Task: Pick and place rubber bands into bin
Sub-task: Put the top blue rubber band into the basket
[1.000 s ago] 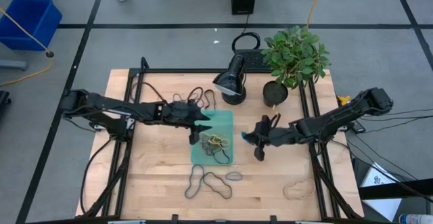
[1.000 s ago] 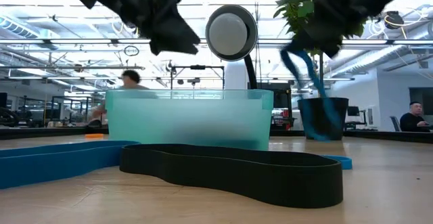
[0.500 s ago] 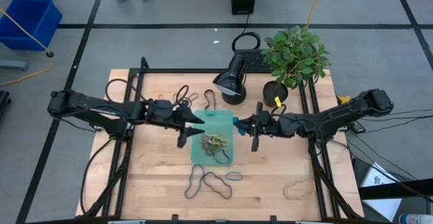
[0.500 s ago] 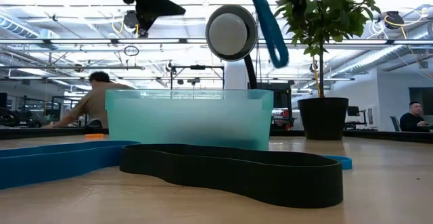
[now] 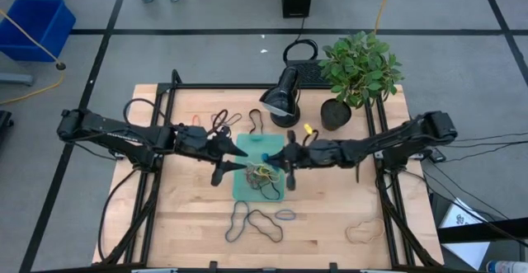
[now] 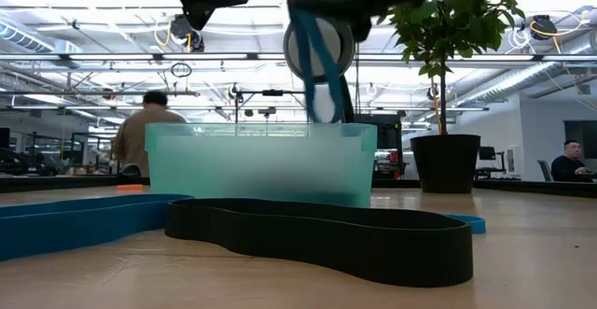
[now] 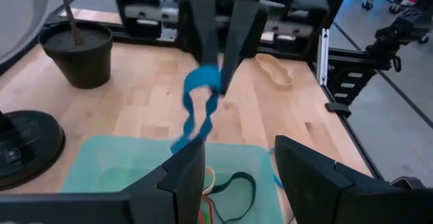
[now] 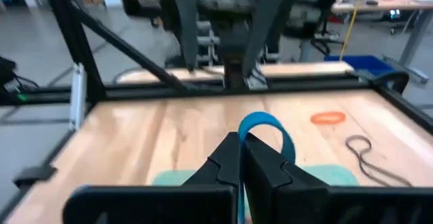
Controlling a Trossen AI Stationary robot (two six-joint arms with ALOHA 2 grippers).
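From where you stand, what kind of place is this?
Probably a robotics lab in an open-plan workspace: two arms on a framed wooden table, desks with seated people behind, exposed ceiling pipes, taped floor lines.

We see a table [image 5: 190, 215] of pale, matt wood with a black metal frame [image 5: 169, 108]. The bin [image 6: 261, 164] is translucent, smooth teal plastic. The rubber bands [image 6: 322, 239] look matt.
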